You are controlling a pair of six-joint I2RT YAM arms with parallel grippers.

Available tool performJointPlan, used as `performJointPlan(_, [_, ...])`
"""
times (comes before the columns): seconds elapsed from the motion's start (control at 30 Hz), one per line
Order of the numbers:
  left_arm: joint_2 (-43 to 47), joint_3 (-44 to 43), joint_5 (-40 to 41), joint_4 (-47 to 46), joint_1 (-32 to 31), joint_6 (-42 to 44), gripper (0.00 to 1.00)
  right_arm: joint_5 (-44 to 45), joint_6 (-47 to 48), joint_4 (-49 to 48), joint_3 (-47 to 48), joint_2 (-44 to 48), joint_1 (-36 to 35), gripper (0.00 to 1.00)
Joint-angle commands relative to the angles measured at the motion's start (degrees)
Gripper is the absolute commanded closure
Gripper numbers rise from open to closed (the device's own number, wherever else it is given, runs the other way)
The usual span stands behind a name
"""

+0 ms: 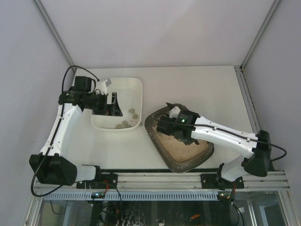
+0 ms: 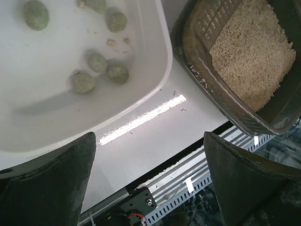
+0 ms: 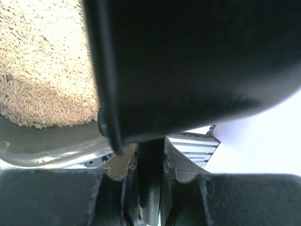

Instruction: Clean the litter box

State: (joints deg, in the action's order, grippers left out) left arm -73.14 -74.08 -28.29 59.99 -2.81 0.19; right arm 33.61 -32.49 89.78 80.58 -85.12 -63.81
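The litter box is a dark rounded tray of beige litter at the table's near centre, also in the left wrist view. In the right wrist view its rim lies below the litter. My right gripper hangs over the box's far left part, shut on the handle of a black slotted scoop. The scoop's slotted blade is up in the air over the box. My left gripper stands open over the white tray, with nothing between its fingers.
A white tray sits left of the litter box and holds several grey-green lumps near its front edge. The two trays nearly touch. A metal rail runs along the table's near edge. Grey walls close in the back and sides.
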Motion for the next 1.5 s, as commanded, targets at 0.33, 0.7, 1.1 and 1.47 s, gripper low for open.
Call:
performJointPlan(0.33, [-32.2,-42.9,-6.3,12.5,-15.2,8.2,0.0,-16.2,-0.1,-9.3,-7.8,23.0,10.1,1.0])
performJointPlan(0.7, [-56.0,-65.1,2.5,11.3,-27.1,10.5,0.0,-20.9,-7.1,-19.6,-16.4,35.4,5.2,1.0])
performJointPlan(1.1, [-62.4,-60.2,-5.2,10.7,-28.1,10.9,0.0,-24.2,-5.8,-25.4,-22.7,36.2,6.1,1.0])
performJointPlan(1.47, [-60.3,-47.5,-9.0,12.4,-28.2,15.4,0.0,-30.0,-3.9,-29.4,-25.8,36.0,8.9,1.0])
